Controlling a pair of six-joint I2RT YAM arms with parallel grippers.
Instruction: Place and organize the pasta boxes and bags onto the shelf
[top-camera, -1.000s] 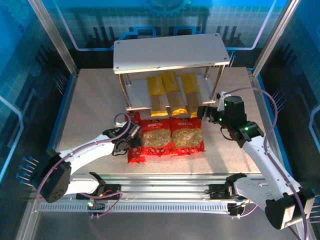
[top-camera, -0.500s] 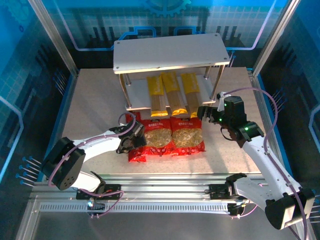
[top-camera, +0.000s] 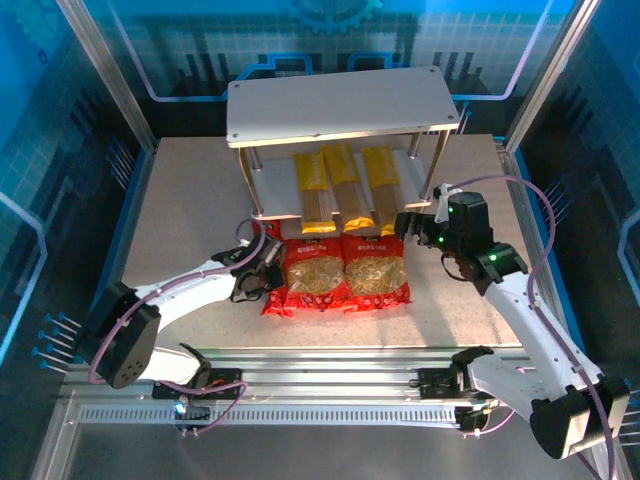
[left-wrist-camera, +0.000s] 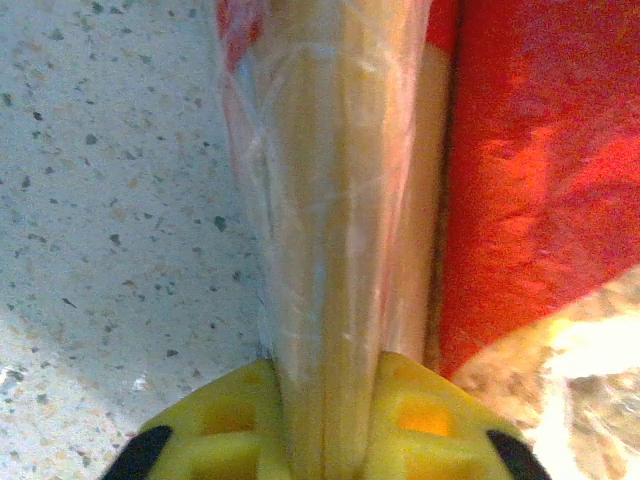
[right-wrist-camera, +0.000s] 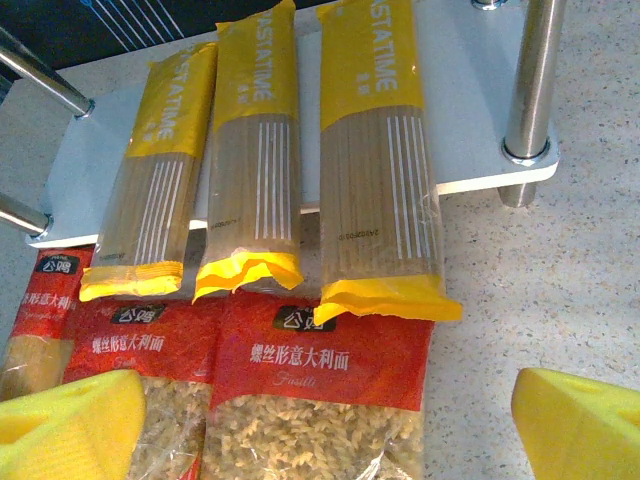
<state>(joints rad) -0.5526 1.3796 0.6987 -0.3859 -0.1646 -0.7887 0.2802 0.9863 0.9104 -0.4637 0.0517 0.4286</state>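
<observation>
My left fingers (left-wrist-camera: 215, 425) are clamped on the red spaghetti pack (left-wrist-camera: 330, 200), which lies on the worktop (left-wrist-camera: 100, 200) against the left bag (left-wrist-camera: 540, 180). A second ago they stood wide. My right fingers (right-wrist-camera: 70, 420) stay apart before the shelf (right-wrist-camera: 465, 125). The pack looks light and slick-filmed, its strands brittle, so I'd hold it mid-length, gently.
</observation>
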